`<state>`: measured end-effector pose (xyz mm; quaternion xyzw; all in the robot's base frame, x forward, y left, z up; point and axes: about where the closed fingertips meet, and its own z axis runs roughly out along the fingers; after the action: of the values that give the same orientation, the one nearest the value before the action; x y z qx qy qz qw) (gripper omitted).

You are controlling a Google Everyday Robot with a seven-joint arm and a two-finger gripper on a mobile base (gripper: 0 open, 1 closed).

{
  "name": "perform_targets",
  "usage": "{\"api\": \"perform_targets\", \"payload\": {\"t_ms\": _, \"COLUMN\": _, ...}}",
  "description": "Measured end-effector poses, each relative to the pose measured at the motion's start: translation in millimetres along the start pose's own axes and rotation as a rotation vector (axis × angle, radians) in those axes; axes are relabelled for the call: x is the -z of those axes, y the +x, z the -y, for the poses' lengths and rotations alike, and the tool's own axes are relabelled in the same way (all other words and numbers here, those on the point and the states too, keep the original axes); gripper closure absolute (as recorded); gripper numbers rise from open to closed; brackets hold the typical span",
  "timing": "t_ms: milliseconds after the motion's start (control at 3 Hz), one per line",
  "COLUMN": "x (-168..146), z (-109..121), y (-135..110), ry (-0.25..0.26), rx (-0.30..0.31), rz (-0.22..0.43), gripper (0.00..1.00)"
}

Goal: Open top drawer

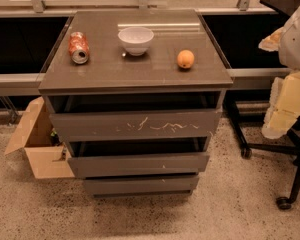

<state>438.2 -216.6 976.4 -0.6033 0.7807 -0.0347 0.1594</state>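
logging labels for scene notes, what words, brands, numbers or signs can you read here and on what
No text can be read here.
the can, on its side on the cabinet top: red and white print, too blurred to read
the top drawer: white scratch marks only, no writing
the cardboard box: no print shows
the gripper is not in view

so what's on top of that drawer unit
A can on its side, a white bowl and an orange. The bowl's near wall hides part of its inside. The gripper hangs at the right edge.
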Motion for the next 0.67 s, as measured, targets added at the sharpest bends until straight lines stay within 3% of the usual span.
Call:
{"api": "perform_targets", "payload": {"t_ms": 333, "x": -4.5, "z": 0.2, "y": -1.1, "ry": -0.001, "rx": 0.011, "rz": 0.006, "gripper": 0.00}}
{"api": "perform_targets", "payload": {"t_ms": 667, "x": -31.8, "z": -0.9, "y": -3.7, "ry": -0.026, "rx": 0.064, "rz": 0.029, "gripper": 0.00}}
